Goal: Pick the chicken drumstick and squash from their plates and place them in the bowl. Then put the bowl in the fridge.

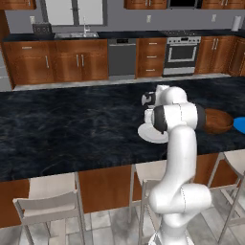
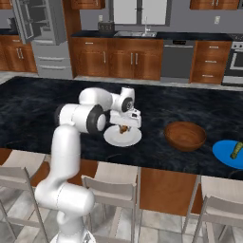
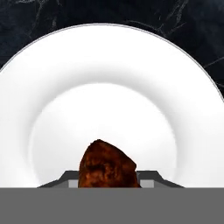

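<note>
Your claw (image 2: 124,127) is down over the white plate (image 2: 134,140), its tips pressed in on either side of the chicken drumstick (image 3: 107,165); in the hand view the meat sits squeezed between the two dark fingers (image 3: 148,178), so you are pinching it. It is low above the plate's middle, and whether it touches the plate you cannot tell. The drumstick looks dark reddish brown, lumpy and rough, much smaller than the plate. The wooden bowl (image 2: 185,135) waits empty to the right on the dark marbled worktop (image 2: 47,102), well apart, placed to receive the food. Beyond it, the green squash (image 2: 236,150) lies on the blue plate (image 2: 223,154).
</note>
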You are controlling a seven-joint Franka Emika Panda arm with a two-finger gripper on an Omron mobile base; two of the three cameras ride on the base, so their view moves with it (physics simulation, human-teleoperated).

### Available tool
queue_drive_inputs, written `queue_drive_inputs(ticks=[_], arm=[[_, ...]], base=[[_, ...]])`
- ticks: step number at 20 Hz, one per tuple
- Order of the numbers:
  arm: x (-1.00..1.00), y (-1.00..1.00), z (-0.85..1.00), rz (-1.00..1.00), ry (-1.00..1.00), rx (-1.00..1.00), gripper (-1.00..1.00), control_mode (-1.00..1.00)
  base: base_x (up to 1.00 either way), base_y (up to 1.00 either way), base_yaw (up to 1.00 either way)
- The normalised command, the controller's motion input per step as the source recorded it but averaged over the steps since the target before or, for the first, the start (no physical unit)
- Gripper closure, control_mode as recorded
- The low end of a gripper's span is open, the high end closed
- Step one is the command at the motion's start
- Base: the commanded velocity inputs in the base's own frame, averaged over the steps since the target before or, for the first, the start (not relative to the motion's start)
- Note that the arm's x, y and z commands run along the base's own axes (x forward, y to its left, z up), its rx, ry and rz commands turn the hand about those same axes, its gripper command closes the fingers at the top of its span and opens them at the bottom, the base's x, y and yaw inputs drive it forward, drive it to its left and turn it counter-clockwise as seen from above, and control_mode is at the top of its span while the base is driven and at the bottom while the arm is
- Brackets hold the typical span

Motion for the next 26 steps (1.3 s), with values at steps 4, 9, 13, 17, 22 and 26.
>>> queue_drive_inputs(ticks=[4,9,13,17,22,26], arm=[[-0.23,-0.22,0.48,0.00,-0.17,0.00,1.00,-1.00],[-0.30,-0.27,0.47,0.03,-0.13,0.00,1.00,-1.00],[-0.27,-0.30,0.43,0.09,-0.05,0.00,1.00,-1.00],[-0.33,-0.32,0.37,0.13,-0.03,0.00,1.00,-1.00],[-0.30,-0.40,0.30,0.07,-0.09,0.00,1.00,-1.00],[-0.06,-0.46,0.27,0.00,-0.04,0.00,1.00,-1.00]], base=[[0.00,0.00,0.00],[0.00,0.00,0.00],[0.00,0.00,0.00],[0.00,0.00,0.00],[0.00,0.00,0.00],[0.00,0.00,0.00]])
